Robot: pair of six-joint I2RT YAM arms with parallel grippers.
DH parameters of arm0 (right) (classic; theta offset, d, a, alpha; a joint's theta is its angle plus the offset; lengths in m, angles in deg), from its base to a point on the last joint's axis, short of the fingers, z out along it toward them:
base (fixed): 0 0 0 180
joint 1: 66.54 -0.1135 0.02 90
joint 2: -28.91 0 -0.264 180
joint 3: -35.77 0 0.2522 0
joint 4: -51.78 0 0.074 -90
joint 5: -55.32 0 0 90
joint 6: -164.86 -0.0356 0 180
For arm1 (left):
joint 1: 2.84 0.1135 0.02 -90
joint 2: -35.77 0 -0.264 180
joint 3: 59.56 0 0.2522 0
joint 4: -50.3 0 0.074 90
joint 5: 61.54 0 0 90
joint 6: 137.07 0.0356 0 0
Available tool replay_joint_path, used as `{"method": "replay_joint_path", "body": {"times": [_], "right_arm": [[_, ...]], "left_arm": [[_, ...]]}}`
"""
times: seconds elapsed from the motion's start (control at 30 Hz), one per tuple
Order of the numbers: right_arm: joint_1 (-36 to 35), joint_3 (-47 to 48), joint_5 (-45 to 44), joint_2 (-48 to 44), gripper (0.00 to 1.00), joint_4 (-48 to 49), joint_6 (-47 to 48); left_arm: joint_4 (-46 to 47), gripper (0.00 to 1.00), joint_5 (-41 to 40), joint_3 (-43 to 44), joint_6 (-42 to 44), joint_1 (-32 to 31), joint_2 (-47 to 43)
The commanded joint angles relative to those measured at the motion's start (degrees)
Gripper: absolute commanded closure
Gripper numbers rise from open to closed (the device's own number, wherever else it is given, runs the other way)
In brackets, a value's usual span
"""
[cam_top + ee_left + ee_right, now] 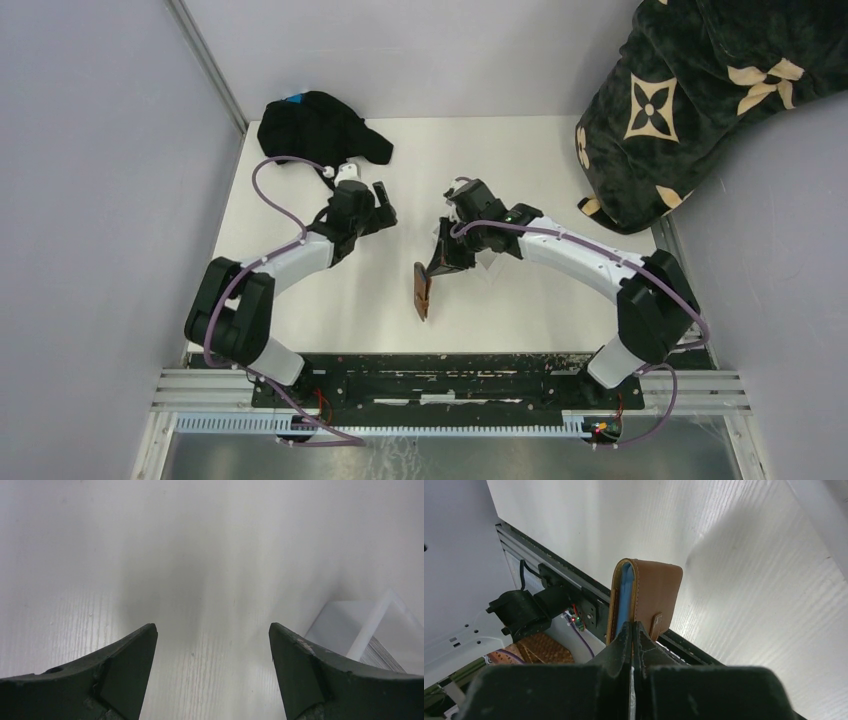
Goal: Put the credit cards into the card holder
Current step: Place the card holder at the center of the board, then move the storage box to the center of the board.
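Note:
The card holder [423,290] is a brown leather wallet [651,587] with a snap tab, held up in the air over the table's middle front. My right gripper [631,625] is shut on one of its leaves from above [442,262]. A light blue surface shows between the two leaves; I cannot tell whether it is a card or lining. My left gripper [212,626] is open over bare table, left of the wallet [385,205], with nothing between its fingers. To its right lies a clear plastic tray [362,622] with the grey edges of stacked credit cards [385,656] in it.
A black cloth [320,125] lies at the back left of the table. A dark patterned fabric bundle [690,90] overhangs the back right corner. A black rail [450,372] runs along the near edge. Grey walls close in both sides.

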Motion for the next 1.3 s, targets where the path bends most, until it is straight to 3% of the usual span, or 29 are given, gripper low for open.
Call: {"method": "replay_joint_path", "body": {"times": [0.0,0.23,0.4,0.5,0.67,0.77,0.97,1.27], "right_arm": [[0.1,0.1,8.2,4.3,0.99,5.8,-1.0],[0.3,5.0,11.0,12.7,0.99,0.7,3.2],[1.3,8.9,6.3,16.2,0.99,-6.1,9.3],[1.8,12.2,3.5,18.1,0.87,-9.7,13.1],[2.1,18.8,-1.6,21.4,0.57,-14.5,19.3],[2.5,22.1,-3.7,22.5,0.5,-15.6,21.0],[2.0,23.4,-9.9,18.2,0.5,-19.8,23.4],[-0.8,14.3,-22.7,7.0,0.59,-20.2,24.8]], "left_arm": [[0.7,0.11,-0.7,-2.2,-2.1,0.1,-4.9],[1.1,0.11,-0.8,-5.0,-2.4,0.0,-6.5],[1.7,0.11,-1.0,-6.0,-2.6,0.0,-7.4],[1.9,0.11,-0.9,-6.5,-2.7,-0.1,-7.7],[2.4,0.12,-0.5,-7.4,-3.2,-0.5,-7.7],[2.7,0.12,-0.5,-7.6,-3.4,-0.5,-7.3],[2.3,0.12,0.0,-8.4,-3.1,-0.8,-8.6],[-0.6,0.17,0.6,-12.5,-3.4,-2.6,-12.6]]}}
